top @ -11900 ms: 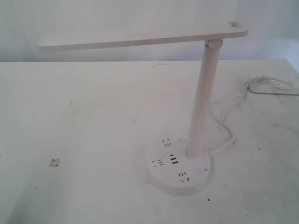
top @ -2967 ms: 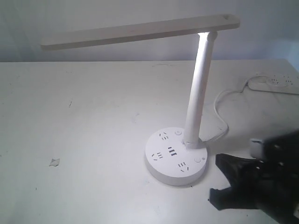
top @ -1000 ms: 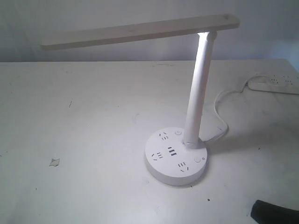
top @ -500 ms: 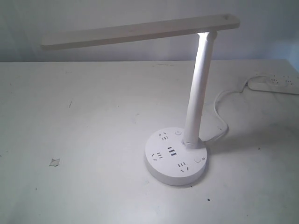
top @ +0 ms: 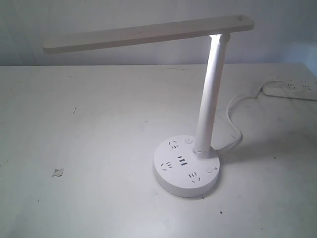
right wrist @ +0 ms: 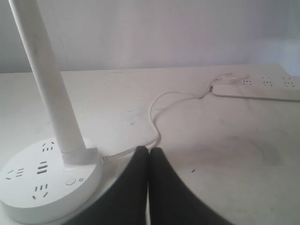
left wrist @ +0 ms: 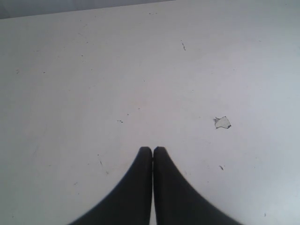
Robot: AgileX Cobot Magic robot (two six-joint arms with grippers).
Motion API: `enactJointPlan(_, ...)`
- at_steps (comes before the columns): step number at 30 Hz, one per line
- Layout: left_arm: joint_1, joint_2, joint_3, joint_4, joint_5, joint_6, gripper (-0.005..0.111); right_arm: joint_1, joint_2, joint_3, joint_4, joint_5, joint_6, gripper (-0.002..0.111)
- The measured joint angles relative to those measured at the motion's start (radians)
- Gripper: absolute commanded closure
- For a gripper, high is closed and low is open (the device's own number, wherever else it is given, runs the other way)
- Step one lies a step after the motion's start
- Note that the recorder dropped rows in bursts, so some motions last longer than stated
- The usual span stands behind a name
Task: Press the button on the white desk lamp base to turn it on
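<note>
The white desk lamp (top: 210,99) stands on the table, its long bar head (top: 148,32) reaching left; the stem glows brightly near the top, so the light is on. Its round base (top: 185,166) carries socket holes, USB slots and small round buttons (top: 210,170). In the right wrist view the base (right wrist: 42,183) and stem (right wrist: 47,79) lie beside my right gripper (right wrist: 149,151), which is shut and empty, apart from the base. My left gripper (left wrist: 153,150) is shut over bare table. Neither gripper shows in the exterior view.
A white cable (top: 233,119) runs from the base to an oblong power strip (top: 292,90) at the far right edge; both also show in the right wrist view, cable (right wrist: 157,117) and strip (right wrist: 262,89). A small chip (top: 58,172) marks the table at left.
The right gripper, near the base three seconds ago, withdrew toward the bottom right corner and has left the exterior view. The lamp, unlit at first, stays lit and stands slightly shifted.
</note>
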State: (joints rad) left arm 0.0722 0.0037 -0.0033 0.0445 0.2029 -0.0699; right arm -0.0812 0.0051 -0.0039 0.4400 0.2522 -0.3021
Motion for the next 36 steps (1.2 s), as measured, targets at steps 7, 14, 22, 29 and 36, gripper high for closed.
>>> enactJointPlan(7, 0.0, 0.0, 0.0, 0.0, 0.0, 0.0, 0.107, 0.0, 0.0, 0.0, -0.042, 0.0, 0.0, 0.108)
enactJointPlan(14, 0.0, 0.0, 0.0, 0.0, 0.0, 0.0, 0.107, 0.0, 0.0, 0.0, -0.42, 0.0, 0.0, 0.108)
enactJointPlan(22, 0.0, 0.0, 0.0, 0.0, 0.0, 0.0, 0.107, 0.0, 0.0, 0.0, -0.42, 0.0, -0.002, 0.108)
enactJointPlan(29, 0.0, 0.0, 0.0, 0.0, 0.0, 0.0, 0.107, 0.0, 0.0, 0.0, -0.416, 0.004, -0.002, 0.108)
enactJointPlan(36, 0.0, 0.0, 0.0, 0.0, 0.0, 0.0, 0.107, 0.0, 0.0, 0.0, -0.411, 0.05, -0.004, 0.108)
